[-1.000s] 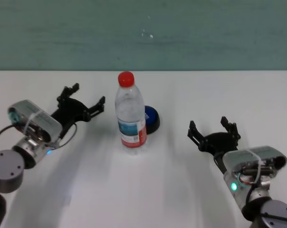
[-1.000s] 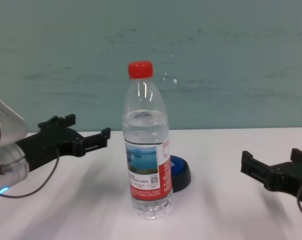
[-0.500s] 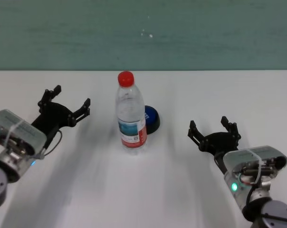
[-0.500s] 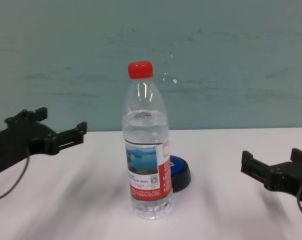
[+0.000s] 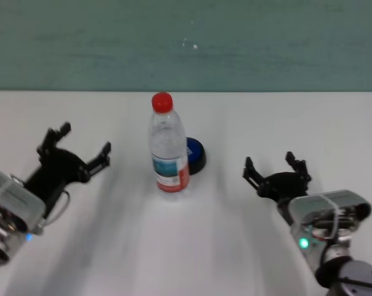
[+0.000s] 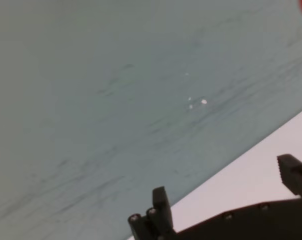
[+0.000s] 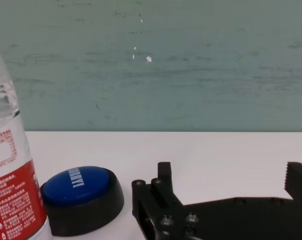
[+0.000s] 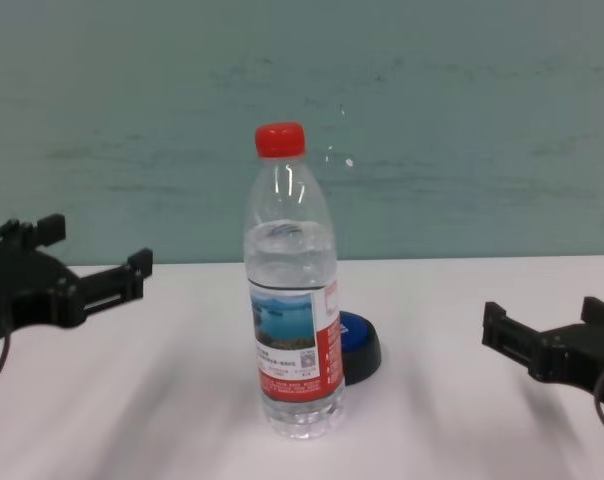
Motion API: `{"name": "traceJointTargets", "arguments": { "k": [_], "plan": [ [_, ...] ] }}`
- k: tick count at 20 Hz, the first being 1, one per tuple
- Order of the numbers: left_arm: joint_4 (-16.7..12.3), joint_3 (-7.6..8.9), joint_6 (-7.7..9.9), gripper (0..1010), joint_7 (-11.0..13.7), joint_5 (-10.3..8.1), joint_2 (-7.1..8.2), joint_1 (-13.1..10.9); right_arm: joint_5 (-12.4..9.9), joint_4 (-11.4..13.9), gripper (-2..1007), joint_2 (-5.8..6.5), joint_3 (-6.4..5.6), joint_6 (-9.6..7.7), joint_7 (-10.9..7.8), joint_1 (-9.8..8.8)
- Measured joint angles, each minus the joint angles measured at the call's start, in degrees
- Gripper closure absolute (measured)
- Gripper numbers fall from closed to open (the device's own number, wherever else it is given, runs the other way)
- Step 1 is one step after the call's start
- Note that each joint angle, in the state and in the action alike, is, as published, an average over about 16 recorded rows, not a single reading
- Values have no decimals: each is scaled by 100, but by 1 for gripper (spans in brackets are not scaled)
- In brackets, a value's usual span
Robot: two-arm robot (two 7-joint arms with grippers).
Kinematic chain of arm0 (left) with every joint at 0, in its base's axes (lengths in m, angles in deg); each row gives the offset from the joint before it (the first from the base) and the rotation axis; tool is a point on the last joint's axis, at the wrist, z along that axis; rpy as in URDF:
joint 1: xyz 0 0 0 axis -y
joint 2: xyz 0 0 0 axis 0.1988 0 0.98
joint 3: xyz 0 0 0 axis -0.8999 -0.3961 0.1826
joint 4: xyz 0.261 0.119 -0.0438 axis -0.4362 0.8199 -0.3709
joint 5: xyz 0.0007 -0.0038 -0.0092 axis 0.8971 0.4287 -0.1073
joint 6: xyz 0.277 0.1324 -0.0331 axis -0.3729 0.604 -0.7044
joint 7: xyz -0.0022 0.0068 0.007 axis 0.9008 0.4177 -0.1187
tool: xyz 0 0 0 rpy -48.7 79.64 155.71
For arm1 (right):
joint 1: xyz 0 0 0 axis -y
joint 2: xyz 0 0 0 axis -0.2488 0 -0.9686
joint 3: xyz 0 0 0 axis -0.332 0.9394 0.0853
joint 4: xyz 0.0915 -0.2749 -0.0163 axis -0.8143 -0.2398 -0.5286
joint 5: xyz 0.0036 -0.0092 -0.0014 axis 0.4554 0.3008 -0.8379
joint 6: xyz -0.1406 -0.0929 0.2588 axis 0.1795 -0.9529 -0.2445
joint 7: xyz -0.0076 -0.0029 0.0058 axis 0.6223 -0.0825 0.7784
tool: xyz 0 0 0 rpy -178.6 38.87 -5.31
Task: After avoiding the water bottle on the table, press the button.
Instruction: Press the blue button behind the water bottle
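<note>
Stood upright: one clear plastic red-capped water bottle [image 5: 169, 151]. Behind it, one blue dome button [image 5: 195, 155]. Flanking, left gripper [image 5: 75, 148] and right gripper [image 5: 275, 169], both spread wide, empty.

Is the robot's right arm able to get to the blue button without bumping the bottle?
Probably yes. The right pincer is open, and bare table lies between it and the button. The water bottle stands on the button's other side.
</note>
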Motion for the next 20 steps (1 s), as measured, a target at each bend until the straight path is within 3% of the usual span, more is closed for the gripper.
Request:
{"name": "traceJointTargets", "arguments": {
  "k": [8, 20],
  "plan": [
    [-570, 130, -74, 10, -11, -20, -44, -627, 0, 0, 1, 0, 0, 0, 0, 0],
    [-789, 128, -322, 10, -191, 106, -328, -1091, 0, 0, 1, 0, 0, 0, 0, 0]
  ]
}}
